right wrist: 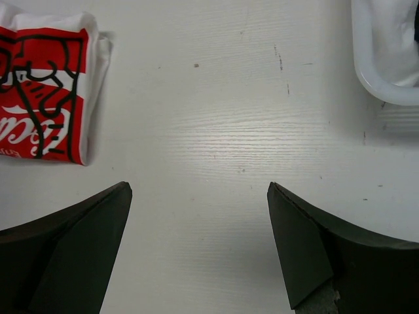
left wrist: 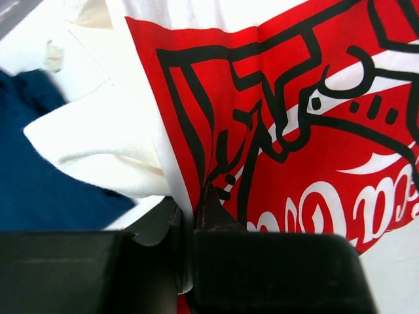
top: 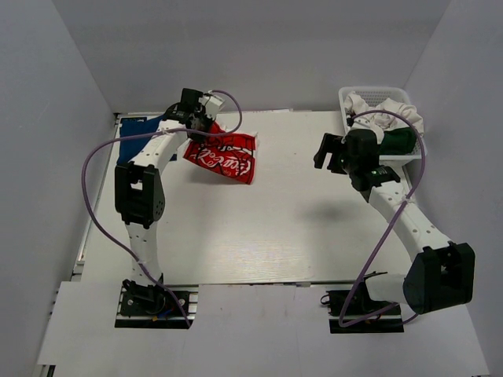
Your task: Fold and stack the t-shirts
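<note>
A folded white t-shirt with a red printed logo (top: 224, 157) is held up at the back left of the table. My left gripper (top: 200, 119) is shut on its left edge. In the left wrist view the white hem (left wrist: 171, 190) is pinched between the jaws of that gripper (left wrist: 186, 226), and the red print (left wrist: 308, 150) spreads beyond them. A royal blue t-shirt (top: 141, 129) lies just left of it, also seen as blue cloth (left wrist: 39, 190). My right gripper (top: 326, 153) hovers open over bare table (right wrist: 200, 196), with the red shirt (right wrist: 46, 98) off to its left.
A white lattice basket (top: 352, 96) at the back right holds a crumpled white shirt (top: 385, 114) and a dark green one (top: 401, 141); its rim (right wrist: 366, 72) shows in the right wrist view. Grey walls enclose the table.
</note>
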You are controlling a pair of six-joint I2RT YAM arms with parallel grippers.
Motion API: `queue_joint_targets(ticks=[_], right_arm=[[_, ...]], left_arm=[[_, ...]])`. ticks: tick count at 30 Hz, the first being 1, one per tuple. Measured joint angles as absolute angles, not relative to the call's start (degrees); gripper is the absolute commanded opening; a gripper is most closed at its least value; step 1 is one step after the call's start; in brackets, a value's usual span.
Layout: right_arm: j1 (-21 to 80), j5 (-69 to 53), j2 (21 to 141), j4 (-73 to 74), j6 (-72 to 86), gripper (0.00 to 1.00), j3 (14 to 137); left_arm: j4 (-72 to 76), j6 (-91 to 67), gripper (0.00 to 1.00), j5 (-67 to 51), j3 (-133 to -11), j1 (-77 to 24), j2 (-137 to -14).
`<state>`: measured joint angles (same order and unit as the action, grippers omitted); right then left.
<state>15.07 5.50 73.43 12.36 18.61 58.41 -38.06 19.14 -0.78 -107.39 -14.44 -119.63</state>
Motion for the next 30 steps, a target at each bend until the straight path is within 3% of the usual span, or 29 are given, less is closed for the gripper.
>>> queue_joint_targets(ticks=[12, 30], right_arm=[[15.07, 6.48, 73.67, 13.21, 17.61, 0.9, 58.22], [15.07, 5.17, 77.65, 13.69, 17.43, 0.9, 58.3]], left_arm=[[-39.03, 31.29, 0.0, 1.5, -111.53, -7.11, -119.57], [-34.92, 34.06, 0.0, 4.27, -118.63, 2.31, -120.22]])
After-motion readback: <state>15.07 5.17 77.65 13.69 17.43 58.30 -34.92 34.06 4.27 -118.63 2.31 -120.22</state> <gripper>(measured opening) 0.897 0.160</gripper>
